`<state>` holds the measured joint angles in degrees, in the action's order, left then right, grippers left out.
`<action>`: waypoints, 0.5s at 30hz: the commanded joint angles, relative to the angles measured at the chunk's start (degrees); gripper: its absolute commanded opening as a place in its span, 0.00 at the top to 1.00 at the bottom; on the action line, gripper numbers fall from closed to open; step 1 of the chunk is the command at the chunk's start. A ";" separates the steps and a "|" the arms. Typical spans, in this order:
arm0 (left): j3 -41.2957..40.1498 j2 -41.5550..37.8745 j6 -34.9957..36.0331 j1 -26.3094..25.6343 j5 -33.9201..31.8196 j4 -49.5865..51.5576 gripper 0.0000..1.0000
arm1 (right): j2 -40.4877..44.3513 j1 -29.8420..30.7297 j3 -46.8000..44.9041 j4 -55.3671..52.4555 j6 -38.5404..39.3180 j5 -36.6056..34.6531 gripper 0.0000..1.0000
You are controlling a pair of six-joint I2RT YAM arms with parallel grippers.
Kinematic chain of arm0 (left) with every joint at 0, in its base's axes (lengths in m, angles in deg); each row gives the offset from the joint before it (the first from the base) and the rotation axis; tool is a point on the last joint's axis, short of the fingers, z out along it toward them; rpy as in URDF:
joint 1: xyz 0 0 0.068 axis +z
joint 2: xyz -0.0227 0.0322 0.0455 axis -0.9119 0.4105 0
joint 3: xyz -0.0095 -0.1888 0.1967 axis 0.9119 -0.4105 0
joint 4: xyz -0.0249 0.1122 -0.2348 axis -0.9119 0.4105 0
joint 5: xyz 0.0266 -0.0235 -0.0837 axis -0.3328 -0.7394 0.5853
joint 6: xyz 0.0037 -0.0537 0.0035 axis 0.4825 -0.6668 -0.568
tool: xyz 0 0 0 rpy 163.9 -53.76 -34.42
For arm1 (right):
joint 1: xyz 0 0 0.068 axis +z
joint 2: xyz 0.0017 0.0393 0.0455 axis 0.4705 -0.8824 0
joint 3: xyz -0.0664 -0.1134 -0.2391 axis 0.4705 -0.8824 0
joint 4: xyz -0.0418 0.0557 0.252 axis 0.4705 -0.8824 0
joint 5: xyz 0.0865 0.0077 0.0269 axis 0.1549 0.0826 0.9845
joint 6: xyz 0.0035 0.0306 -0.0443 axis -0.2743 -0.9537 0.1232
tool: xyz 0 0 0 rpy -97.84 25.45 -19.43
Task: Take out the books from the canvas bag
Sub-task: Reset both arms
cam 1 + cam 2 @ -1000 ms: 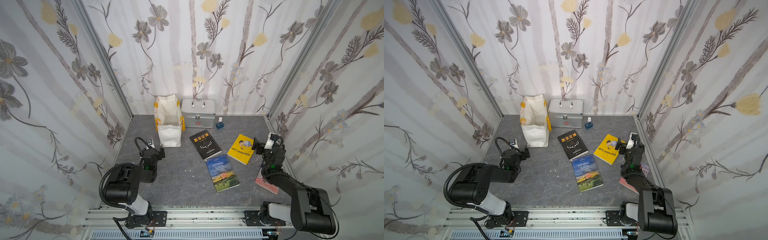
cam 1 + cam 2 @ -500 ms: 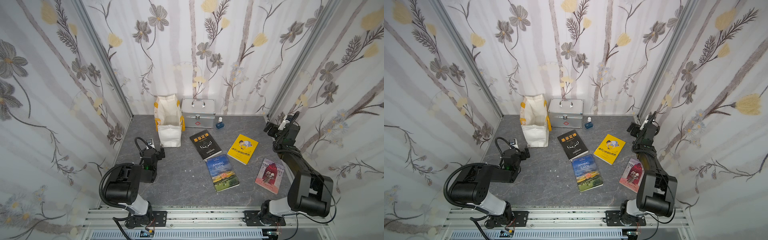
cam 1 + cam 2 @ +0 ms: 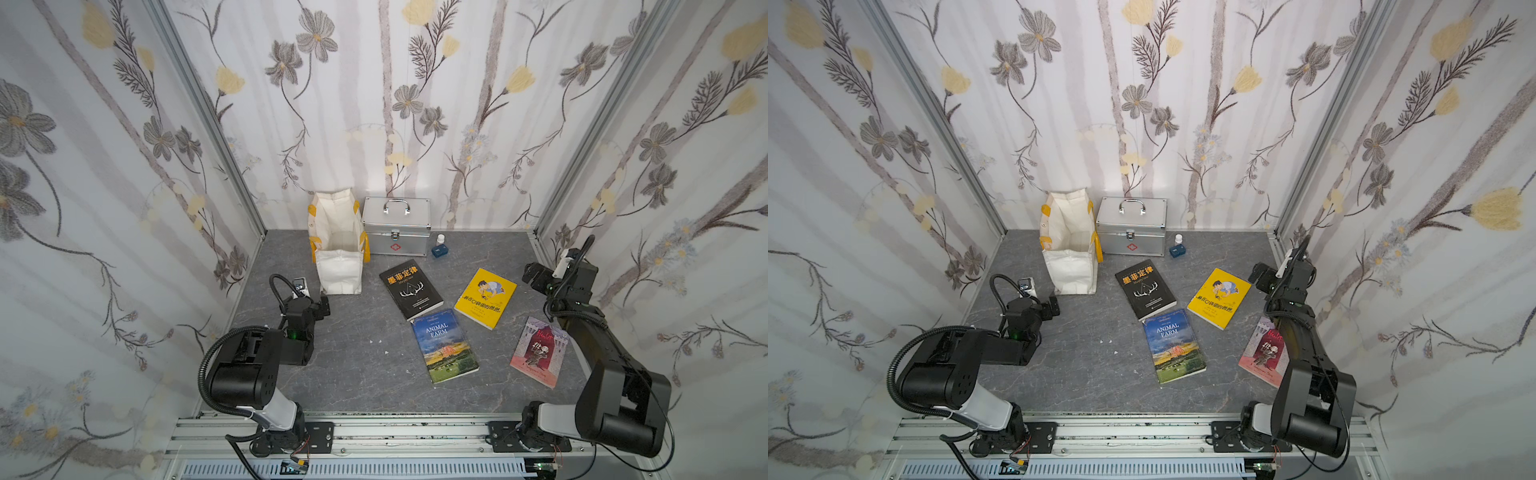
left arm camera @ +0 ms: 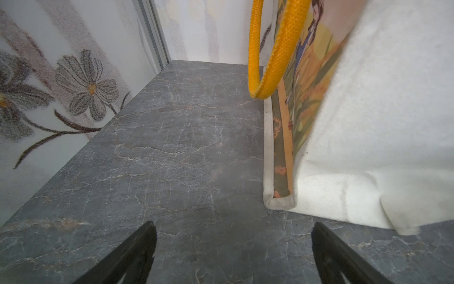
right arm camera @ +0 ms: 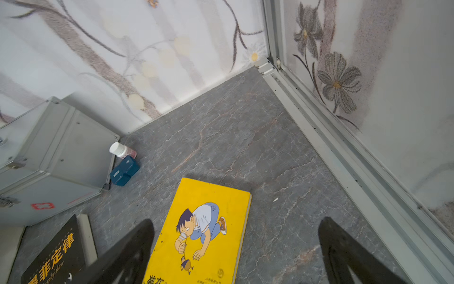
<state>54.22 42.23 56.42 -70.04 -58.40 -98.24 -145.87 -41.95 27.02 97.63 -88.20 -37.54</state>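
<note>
Done, it seems: four books [image 3: 444,345] flat on table [image 3: 353,365], centre to right edge; bag [image 3: 338,245] at rear edge looks empty. Your left gripper [image 4: 233,225], right gripper [image 5: 235,221] spread, holding nothing. Next: check bag inside.

Case: silver metal case [image 3: 395,226], lid shut, handle lying on top, red cross on its front; it stands against the back wall.
Bottle: 1 small bottle [image 3: 440,239] with a white cap, upright, just beside the case's end.
Box: 1 dark blue box [image 3: 439,251], just in front of the bottle; whether they touch is unclear.
Table: grey marbled tabletop [image 3: 357,374], with 2 white specks [image 3: 379,340] near its middle.
Walls: floral wallpaper [image 3: 374,104] on 3 sides, aluminium posts [image 3: 208,120] at the back corners.
Rail: aluminium rail [image 3: 395,432] along the front edge.
</note>
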 commanded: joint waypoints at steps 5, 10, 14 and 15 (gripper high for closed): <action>0.11 0.01 0.56 0.05 -0.12 -2.82 0.00 | 12.16 1.26 -16.50 18.21 1.32 0.13 0.00; 0.03 0.10 0.59 -0.04 -0.22 -2.89 0.00 | 20.33 1.53 -27.97 30.17 2.03 -0.50 0.00; 0.05 0.07 0.56 -0.03 -0.26 -2.99 0.00 | 26.71 1.60 -36.71 38.87 1.68 0.38 0.00; 0.07 0.07 0.62 -0.03 -0.31 -2.99 0.00 | 28.22 1.59 -38.86 41.22 1.72 0.75 0.00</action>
<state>54.22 42.23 56.61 -70.10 -58.40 -98.65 -120.12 -40.49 -8.46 127.29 -86.93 -37.59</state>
